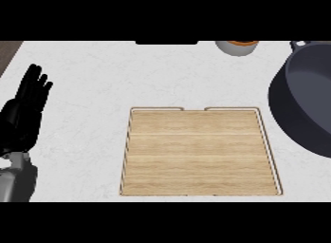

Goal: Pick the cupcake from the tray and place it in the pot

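At centre of the bench (77, 71) lies the tray (199, 152): a rectangular board of pale wood with fine horizontal grain, rounded corners and a thin raised rim, notched at the middle of its far edge. Its surface carries nothing.

Container (236, 46): a small round item sits at the far edge of the view, beyond the tray and well apart from it. A grey-white body and an orange-brown rim show; the upper part is cut off by the frame, so identification is provisional.

Pot (308, 99): a large, round, dark grey vessel with a smooth matte finish, standing at the right, just beside the tray's far right corner. Its right side runs out of frame. A handle stub shows at its far rim.

Left hand (24, 111): black, at the left edge on a grey forearm, fingers straight and pointing up, released, grasping nothing, resting clear of the tray. The right hand does not show.

Bench surface: white stone with faint grey veining, smooth. A strip of dark wood shows at the far left corner.
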You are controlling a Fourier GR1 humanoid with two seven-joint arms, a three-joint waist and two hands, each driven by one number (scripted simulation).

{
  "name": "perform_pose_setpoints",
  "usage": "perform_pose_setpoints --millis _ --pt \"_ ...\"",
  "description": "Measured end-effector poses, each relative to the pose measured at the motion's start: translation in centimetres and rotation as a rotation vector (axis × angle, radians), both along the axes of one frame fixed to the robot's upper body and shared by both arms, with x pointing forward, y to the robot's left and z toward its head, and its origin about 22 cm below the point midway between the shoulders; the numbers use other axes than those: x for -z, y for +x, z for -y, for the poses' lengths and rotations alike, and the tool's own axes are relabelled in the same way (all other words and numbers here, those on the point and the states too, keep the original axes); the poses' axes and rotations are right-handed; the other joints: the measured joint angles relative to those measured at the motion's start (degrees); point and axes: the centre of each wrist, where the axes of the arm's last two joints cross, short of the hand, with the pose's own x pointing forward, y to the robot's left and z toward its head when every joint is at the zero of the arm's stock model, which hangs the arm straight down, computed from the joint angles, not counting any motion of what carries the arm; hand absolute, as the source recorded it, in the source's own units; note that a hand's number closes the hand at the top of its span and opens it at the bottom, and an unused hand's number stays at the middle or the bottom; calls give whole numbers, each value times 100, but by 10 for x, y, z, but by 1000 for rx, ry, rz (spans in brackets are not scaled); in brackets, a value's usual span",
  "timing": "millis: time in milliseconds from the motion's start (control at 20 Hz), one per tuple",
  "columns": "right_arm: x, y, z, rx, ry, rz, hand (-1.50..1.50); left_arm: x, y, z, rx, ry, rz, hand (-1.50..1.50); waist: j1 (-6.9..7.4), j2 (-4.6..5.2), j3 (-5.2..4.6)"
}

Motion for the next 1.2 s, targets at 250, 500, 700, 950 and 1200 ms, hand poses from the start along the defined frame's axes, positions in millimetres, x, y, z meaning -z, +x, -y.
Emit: perform_pose_setpoints --millis 250,500,700,950,1200 --pt "12 33 31 27 48 -27 150 -4 0 -1 10 -5 -2 0 31 7 2" --pt "16 57 50 105 -43 12 150 -1 4 9 13 0 6 0 83 30 3" --pt "36 71 66 218 -223 30 150 -1 6 13 25 -9 7 0 149 52 6" --pt "70 106 80 261 -301 3 150 -4 5 10 26 0 7 0 170 47 8" --pt "102 125 95 256 -268 -75 -150 -4 4 10 36 -7 7 0 186 52 12"
